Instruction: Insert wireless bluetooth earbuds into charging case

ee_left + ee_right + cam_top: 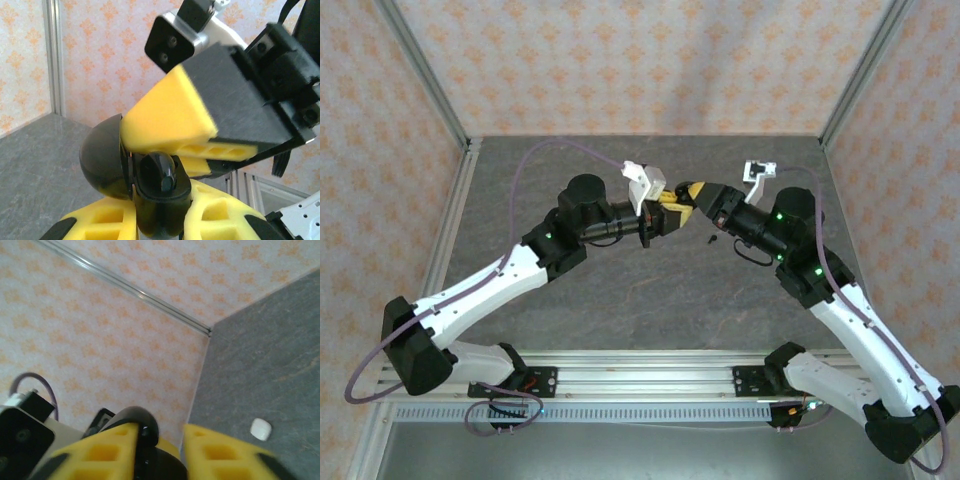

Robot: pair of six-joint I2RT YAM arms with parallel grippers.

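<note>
Right now the two arms are meeting above the middle of the table (620, 300). The left gripper (670, 208) is clamping the black charging case (102, 160) between its yellow fingers, with the domed lid hanging open to one side. A glossy black earbud (162, 175) is sitting in the mouth of the case. The right gripper (694, 192) is pressing in from the opposite side, one yellow pad (170, 120) lying against the rim of the case just above that earbud, and its jaws are standing parted. A second small black earbud (712, 240) is lying on the table near the right wrist, and a small white piece (260, 429), too small to identify, is resting on the grey surface
</note>
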